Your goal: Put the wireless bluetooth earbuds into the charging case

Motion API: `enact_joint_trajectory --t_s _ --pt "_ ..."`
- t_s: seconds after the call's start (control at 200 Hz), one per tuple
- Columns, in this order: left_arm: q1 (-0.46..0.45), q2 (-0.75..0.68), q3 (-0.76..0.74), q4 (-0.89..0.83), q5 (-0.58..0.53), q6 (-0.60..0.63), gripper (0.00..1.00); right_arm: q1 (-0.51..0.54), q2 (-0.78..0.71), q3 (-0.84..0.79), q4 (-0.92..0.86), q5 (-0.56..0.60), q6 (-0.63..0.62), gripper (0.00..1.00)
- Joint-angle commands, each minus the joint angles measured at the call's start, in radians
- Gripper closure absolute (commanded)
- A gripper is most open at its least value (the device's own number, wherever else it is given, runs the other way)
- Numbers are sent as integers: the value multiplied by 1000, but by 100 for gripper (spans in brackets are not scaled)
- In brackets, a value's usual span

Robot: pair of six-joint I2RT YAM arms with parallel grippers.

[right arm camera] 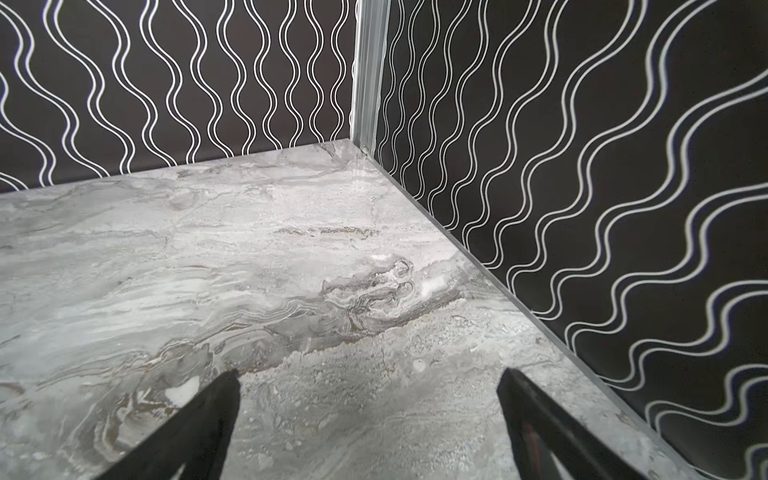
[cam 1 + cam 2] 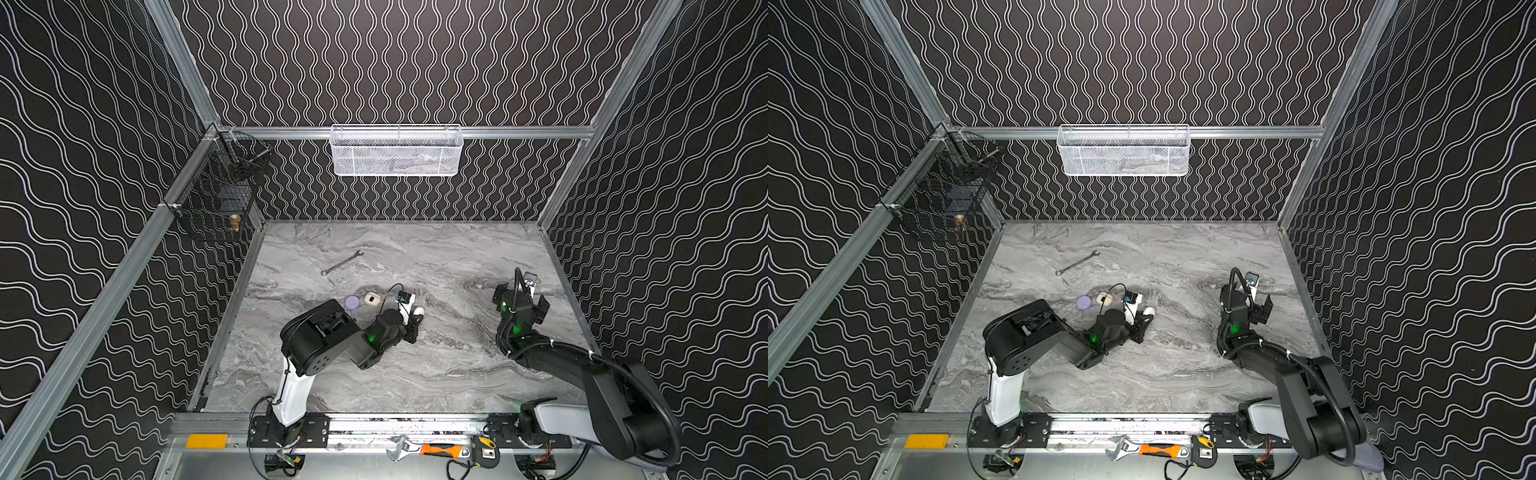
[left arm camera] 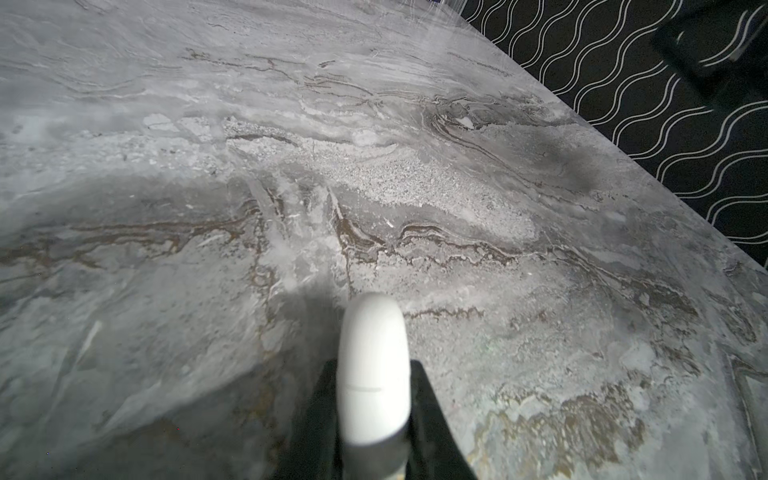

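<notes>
Workcell, from the left: a black wire basket (image 2: 216, 195) hangs on the side rail, and a wrench (image 2: 341, 263) lies alone on the marble table (image 2: 415, 374) toward the back. Nearer the middle, a lilac case (image 2: 352, 302) and a cream case (image 2: 371, 298) sit just beside each other on the tabletop, close to my left arm's wrist in both top views. A white mesh basket (image 2: 395, 151) hangs on the back wall behind them.

Just to their right, my left gripper (image 2: 415, 320) is clamped tight on a white charging case (image 2: 419, 311). The left wrist view shows that case (image 3: 372, 374) edge-on between the two black fingers (image 3: 428, 399), a thin seam line across it, its rounded end sticking out past the tips over the marble. The earbuds are too small for me to pick out in any view.

Well apart, by the table's right edge, my right gripper (image 2: 521, 291) stands spread wide with nothing in it. The right wrist view shows only bare marble between the tips (image 1: 369, 374).
</notes>
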Motion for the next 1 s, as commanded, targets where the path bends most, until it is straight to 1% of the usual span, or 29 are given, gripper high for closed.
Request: enact_joint_trajectory --t_s 0.0,0.055,0.105,0.12,0.135,0.145,0.15,0.155,0.17,0.19,0.21,0.26,0.36,0.42,0.46,0.546,0.601,0.631,0.681,0.701,0.746,0.786,0.806,0.881,0.941,0.966,0.996 --pt "4 11 -10 -109 -17 -5 63 -39 77 -20 264 -70 -43 1" --pt "4 -3 -8 -137 -30 2 47 -49 107 -25 337 -83 -94 1" --pt "6 -26 -6 -170 -42 11 38 -62 122 -39 356 -145 -80 1" --pt "7 -34 -7 -178 -46 13 33 -67 134 -45 377 -157 -84 1" --pt "6 -43 -9 -186 -50 15 26 -73 148 -49 409 -171 -88 1" --pt "8 -47 -10 -191 -53 15 17 -76 158 -56 431 -183 -96 1" --pt "8 -51 -11 -193 -54 16 10 -78 163 -58 453 -187 -106 1" --pt "8 -54 -12 -195 -56 16 6 -81 167 -61 470 -190 -112 1" --pt "9 -64 -13 -203 -59 16 2 -86 176 -67 501 -197 -124 1" --pt "11 -77 -17 -214 -63 17 2 -86 175 -66 495 -198 -125 1" --pt "12 -90 -21 -223 -69 17 2 -87 163 -60 453 -207 -111 1" --pt "17 -129 -28 -248 -81 20 1 -107 130 -52 369 -269 -72 1" --pt "24 -236 -54 -307 -121 33 1 -158 150 -55 408 -356 -61 1" --pt "24 -322 -69 -347 -153 57 1 -186 142 -34 339 -403 -31 0" --pt "29 -383 -70 -392 -183 80 1 -199 141 -31 327 -433 -27 1" --pt "43 -525 -56 -550 -275 122 1 -203 152 -81 397 -493 -35 0" --pt "60 -615 -58 -624 -349 151 1 -207 211 -122 596 -504 -79 1" --pt "76 -660 -64 -649 -382 178 1 -204 209 -125 604 -505 -82 0" --pt "114 -730 -83 -677 -442 227 1 -205 166 -89 428 -496 -45 0" --pt "139 -757 -93 -682 -459 252 2 -206 158 -73 386 -498 -34 0" --pt "188 -802 -132 -666 -510 304 1 -208 173 -91 447 -489 -47 0" --pt "246 -835 -170 -653 -566 348 1 -208 202 -108 553 -488 -68 0" --pt "272 -849 -193 -642 -594 370 1 -207 208 -114 573 -485 -73 0" --pt "376 -880 -277 -539 -670 445 1 -205 179 -88 456 -484 -48 0" --pt "447 -905 -325 -511 -667 437 1 -207 179 -90 462 -486 -44 0" --pt "476 -908 -346 -485 -638 421 1 -207 189 -94 489 -485 -51 0" --pt "520 -901 -375 -432 -577 422 1 -207 201 -103 531 -487 -62 0"
